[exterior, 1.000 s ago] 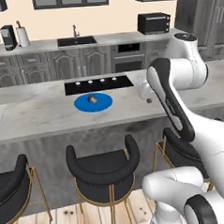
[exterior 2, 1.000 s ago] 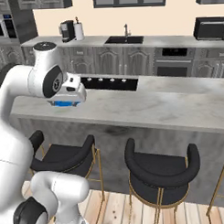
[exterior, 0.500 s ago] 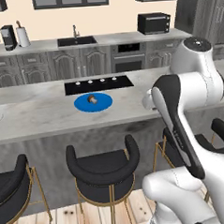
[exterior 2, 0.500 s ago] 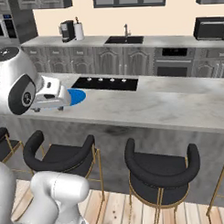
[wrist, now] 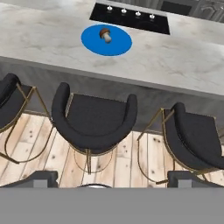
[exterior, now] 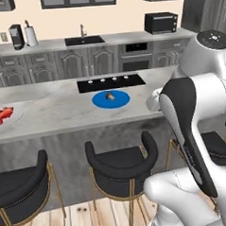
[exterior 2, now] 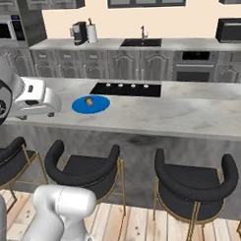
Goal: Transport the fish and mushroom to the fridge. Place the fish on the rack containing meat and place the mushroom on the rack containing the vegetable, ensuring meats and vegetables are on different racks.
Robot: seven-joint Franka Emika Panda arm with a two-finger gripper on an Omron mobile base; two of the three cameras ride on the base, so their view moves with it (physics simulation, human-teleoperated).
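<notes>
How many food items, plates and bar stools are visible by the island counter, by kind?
Fish: 1
Mushroom: 1
Blue plate: 1
White plate: 1
Black bar stools: 3
Total: 7

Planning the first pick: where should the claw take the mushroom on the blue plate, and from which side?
Grip the mushroom across its rounded brown cap, coming straight down from above. It lies on the flat blue plate, pale stem pointing sideways, so a low side approach would likely hit the plate.
</notes>
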